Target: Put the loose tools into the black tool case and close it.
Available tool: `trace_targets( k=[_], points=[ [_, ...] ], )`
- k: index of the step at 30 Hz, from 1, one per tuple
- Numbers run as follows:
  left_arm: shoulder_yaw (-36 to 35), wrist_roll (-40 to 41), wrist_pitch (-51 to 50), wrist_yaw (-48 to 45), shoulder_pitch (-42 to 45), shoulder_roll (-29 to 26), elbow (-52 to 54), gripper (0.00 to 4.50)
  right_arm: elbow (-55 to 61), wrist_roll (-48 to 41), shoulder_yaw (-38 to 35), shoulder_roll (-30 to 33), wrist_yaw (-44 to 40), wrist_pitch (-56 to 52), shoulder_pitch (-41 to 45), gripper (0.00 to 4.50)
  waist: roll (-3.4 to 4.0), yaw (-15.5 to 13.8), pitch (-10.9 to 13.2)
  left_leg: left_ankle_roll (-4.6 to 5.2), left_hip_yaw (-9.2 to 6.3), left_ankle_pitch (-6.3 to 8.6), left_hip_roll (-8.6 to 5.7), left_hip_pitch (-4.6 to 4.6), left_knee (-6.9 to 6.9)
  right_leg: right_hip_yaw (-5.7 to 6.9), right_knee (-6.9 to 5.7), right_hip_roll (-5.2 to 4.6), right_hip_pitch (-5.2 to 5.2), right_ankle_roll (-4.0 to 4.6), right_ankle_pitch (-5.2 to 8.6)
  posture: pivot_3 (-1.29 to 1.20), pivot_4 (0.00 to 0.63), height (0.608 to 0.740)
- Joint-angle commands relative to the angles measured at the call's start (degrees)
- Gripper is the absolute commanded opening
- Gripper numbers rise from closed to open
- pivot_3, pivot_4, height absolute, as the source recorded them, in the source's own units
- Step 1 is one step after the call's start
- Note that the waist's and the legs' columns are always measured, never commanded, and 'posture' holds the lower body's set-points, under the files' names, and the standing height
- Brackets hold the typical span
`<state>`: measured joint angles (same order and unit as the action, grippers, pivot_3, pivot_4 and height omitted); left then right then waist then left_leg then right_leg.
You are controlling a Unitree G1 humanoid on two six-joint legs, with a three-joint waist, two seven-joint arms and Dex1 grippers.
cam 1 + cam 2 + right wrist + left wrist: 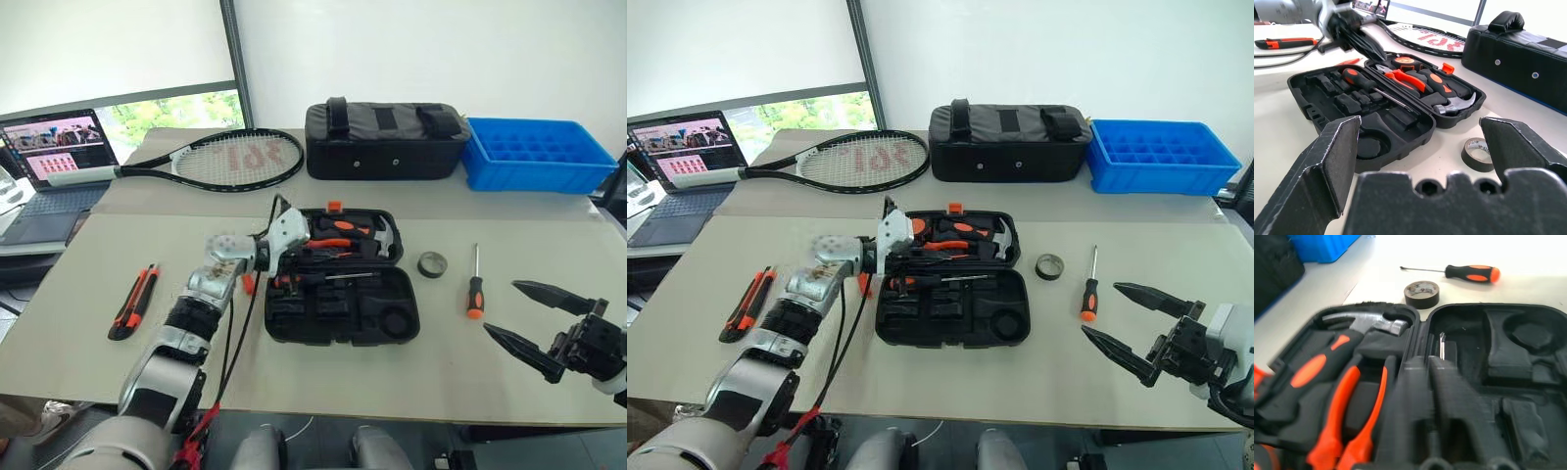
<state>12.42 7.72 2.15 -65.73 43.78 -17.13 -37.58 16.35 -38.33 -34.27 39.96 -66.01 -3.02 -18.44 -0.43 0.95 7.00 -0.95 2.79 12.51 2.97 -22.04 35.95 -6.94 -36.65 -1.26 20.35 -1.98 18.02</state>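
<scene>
- Three loose tools lie outside the black tool case (343,279), by my count: a utility knife (133,302) well off to its left, a tape roll (432,263) just beside its right edge, and a screwdriver (474,284) a little further right. A small orange piece (247,284) peeks out by the case's left edge, partly hidden by the wrist.
- The case sits open and flat mid-table. Its far half holds a hammer (1369,323) and pliers (1352,416); another screwdriver (1376,88) lies along the hinge line inside, and most slots in the near half are bare.
- The left gripper (1427,382) hangs over the case's left end with its fingers pressed together and nothing between them.
- The right gripper (534,323) waits near the table's right edge, fingers spread wide and empty, pointing toward the case.
- My guess is the left arm is done at the case and should go for the knife next.
- To do that well: lift clear of the case wall first, spread the fingers before descending, and take the knife across its middle, so it stays level.
- The right gripper is better placed for the outside screwdriver and the tape.
- Closing must wait until every piece sits down in its slot, or the lid could foul.
</scene>
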Motion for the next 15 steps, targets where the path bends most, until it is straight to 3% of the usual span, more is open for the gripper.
trace_targets(
  k=[1,11,15],
  points=[
    [1.53,-3.44,5.70,-0.20,1.01,0.46,-5.40,0.13,1.29,-0.28,-1.35,0.11,0.18,1.36,0.06,4.50,0.00,-0.01,0.00,0.00,-0.01,0.00,-0.01,-0.01,0.00,0.00,0.00,0.00,0.00,-0.01,0.01,0.00,0.150,0.707],
    [8.87,-15.93,15.95,3.43,3.28,-0.58,-16.08,0.13,1.34,1.09,-0.54,0.02,0.77,1.39,-0.46,4.50,0.02,-0.10,-0.16,0.00,-0.18,0.00,-0.13,0.00,0.00,-0.07,0.01,-0.01,-0.25,-0.17,0.10,0.00,0.150,0.707],
    [9.62,-17.38,17.51,4.64,3.11,-0.06,-17.19,0.13,1.96,2.36,0.42,0.65,2.07,-0.23,-0.48,4.50,-0.04,-0.08,-0.35,0.00,-0.19,-0.01,-0.16,0.07,0.02,-0.11,-0.07,-0.01,-0.39,-0.21,0.12,0.00,0.150,0.707]
  ],
)
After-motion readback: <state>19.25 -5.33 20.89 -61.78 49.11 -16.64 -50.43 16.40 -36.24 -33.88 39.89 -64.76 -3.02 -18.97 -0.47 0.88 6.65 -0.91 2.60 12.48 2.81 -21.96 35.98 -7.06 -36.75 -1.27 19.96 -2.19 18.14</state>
